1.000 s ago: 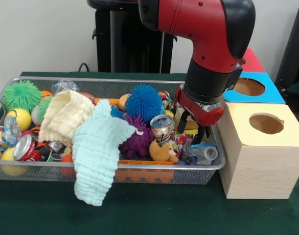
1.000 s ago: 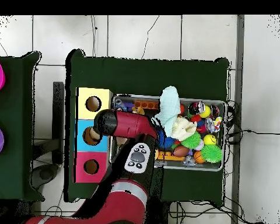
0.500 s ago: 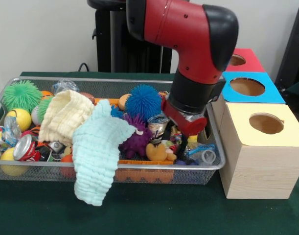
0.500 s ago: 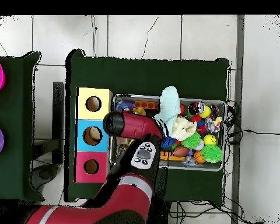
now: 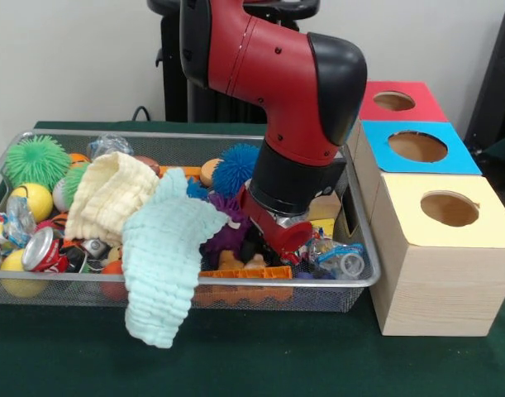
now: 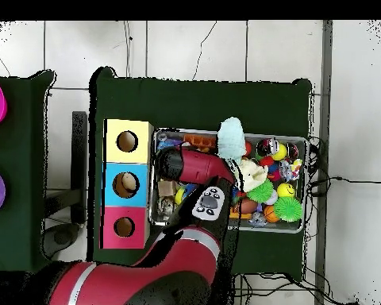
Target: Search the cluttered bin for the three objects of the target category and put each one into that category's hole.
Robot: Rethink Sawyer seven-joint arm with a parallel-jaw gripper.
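The silver wire-mesh bin [image 5: 358, 279] holds several toys, cans and cloths; it also shows in the overhead view [image 6: 306, 184]. The yellow-topped wooden box [image 5: 434, 277] stands to its right, and its round hole [image 5: 450, 208] is empty; the hole shows in the overhead view too [image 6: 127, 141]. My gripper [image 5: 278, 237] is down in the bin's right part, among the clutter beside a purple spiky toy [image 5: 226, 233]. Its tips are buried and hidden. In the overhead view the arm [image 6: 195, 167] covers it.
A mint cloth [image 5: 164, 260] hangs over the bin's front rim beside a cream cloth [image 5: 111, 194]. A red can [image 5: 44, 248], a yellow ball [image 5: 33, 198] and a green spiky ball [image 5: 37, 160] lie at the left. Blue-topped [image 5: 417, 147] and red-topped [image 5: 394, 101] boxes stand behind the yellow one.
The arm has swung left and lowered into the bin. The silver can seen earlier by the gripper is now hidden behind it.
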